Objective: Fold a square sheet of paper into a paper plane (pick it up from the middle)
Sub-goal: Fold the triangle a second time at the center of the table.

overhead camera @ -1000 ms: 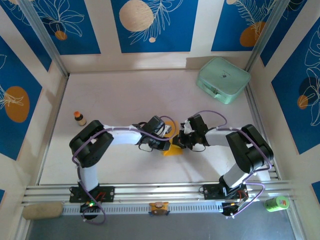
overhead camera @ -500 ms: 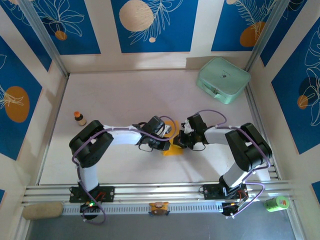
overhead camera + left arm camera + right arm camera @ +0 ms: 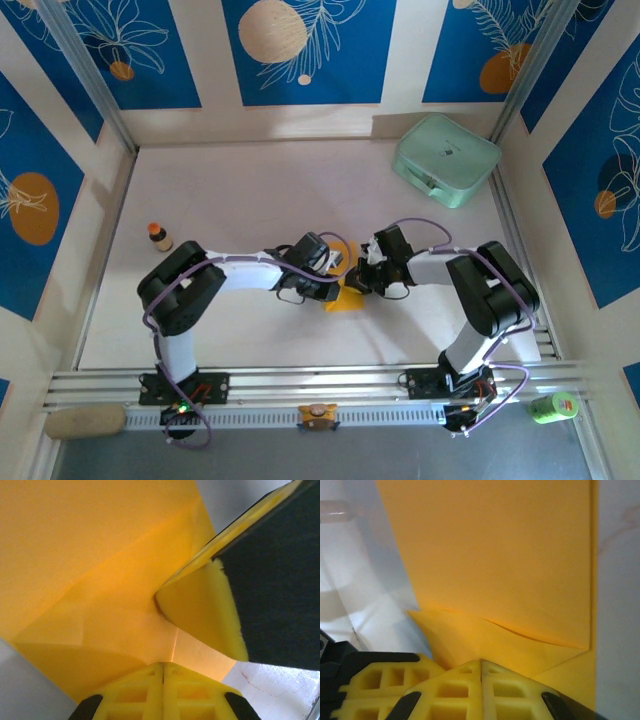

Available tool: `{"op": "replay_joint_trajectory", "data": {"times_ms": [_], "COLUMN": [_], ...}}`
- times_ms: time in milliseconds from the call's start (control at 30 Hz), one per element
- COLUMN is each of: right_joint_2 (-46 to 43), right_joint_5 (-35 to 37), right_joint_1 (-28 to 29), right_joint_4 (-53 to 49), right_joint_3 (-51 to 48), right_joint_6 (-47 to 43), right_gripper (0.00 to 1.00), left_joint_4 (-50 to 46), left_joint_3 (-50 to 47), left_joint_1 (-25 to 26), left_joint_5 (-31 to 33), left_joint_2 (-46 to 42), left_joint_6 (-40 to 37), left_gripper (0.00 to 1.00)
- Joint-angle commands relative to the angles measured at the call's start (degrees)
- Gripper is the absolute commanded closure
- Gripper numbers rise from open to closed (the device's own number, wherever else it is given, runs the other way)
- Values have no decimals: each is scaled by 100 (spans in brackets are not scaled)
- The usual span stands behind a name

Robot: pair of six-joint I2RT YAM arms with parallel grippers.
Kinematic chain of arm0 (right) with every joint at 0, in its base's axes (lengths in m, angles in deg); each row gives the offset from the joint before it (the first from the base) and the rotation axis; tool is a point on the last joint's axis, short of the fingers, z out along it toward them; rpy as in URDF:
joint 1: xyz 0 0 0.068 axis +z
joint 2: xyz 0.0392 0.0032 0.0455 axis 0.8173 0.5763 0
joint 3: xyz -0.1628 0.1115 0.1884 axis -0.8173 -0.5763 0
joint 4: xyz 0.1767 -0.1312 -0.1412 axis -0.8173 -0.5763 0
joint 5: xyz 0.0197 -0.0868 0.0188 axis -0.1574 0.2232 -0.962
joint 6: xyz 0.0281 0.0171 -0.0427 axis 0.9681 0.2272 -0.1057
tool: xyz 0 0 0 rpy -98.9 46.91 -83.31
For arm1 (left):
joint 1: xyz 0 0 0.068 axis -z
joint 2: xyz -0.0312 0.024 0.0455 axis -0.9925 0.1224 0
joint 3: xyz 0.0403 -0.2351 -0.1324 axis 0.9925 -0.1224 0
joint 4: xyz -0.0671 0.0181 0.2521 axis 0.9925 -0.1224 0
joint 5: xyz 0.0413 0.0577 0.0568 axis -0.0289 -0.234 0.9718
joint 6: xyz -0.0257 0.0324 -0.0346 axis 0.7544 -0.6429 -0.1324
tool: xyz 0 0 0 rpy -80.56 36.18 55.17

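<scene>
Because the thin orange-yellow sheet of paper (image 3: pixel 344 298) is light, limp and easily crumpled, it should slide on the pale tabletop (image 3: pixel 250 190) unless pinned, and it is best taken at a free edge or raised flap near its middle, not dragged by a corner. It lies partly folded just below the centre of the top view, between the two wrists, with creases and a lifted flap visible in the wrist views. The left gripper (image 3: pixel 163 667) has its yellow fingers pressed together at the bottom of its frame, tips on the sheet with no paper seen between them; the right gripper (image 3: pixel 481 664) is likewise closed on nothing. Compared with a second ago, the right arm's elbow has drifted slightly towards the frame's left, while the sheet looks unmoved.
</scene>
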State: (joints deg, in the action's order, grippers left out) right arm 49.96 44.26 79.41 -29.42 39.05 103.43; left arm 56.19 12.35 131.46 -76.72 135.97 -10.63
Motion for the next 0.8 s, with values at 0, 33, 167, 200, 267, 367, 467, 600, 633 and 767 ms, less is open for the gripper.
{"op": "replay_joint_trajectory", "data": {"times_ms": [0, 33, 167, 200, 267, 367, 467, 600, 633, 767], "right_joint_2": [194, 218, 117, 97, 115, 173, 14, -311, -326, -141], "right_joint_5": [318, 321, 251, 250, 253, 42, 6, 48, 40, 15], "right_joint_1": [-118, -205, -546, -605, -728, -920, -868, -660, -596, -357], "right_joint_4": [-198, -151, -117, -160, -176, -198, -274, -253, -220, -129], "right_joint_3": [-24, -51, 16, 71, 166, 334, 415, 342, 323, 297], "right_joint_6": [-40, -40, -133, -183, -289, -322, -339, -254, -219, -142], "right_gripper": [98, 98, 98, 98, 98, 98, 98, 98, 98, 98], "left_joint_4": [-479, -493, -531, -529, -509, -515, -537, -521, -517, -511], "left_joint_3": [-165, -165, -160, -169, -178, -175, -186, -206, -204, -170], "left_joint_1": [-39, -40, -36, -37, -41, -33, -41, -40, -37, -39], "left_joint_5": [245, 246, 239, 219, 199, 182, 208, 237, 226, 222], "left_joint_2": [-65, -72, -51, -48, -48, -45, -88, -119, -119, -119], "left_joint_6": [-41, -46, -72, -67, -53, -53, -70, -55, -51, -40], "left_gripper": [100, 100, 100, 100, 100, 100, 100, 100, 100, 100]}}
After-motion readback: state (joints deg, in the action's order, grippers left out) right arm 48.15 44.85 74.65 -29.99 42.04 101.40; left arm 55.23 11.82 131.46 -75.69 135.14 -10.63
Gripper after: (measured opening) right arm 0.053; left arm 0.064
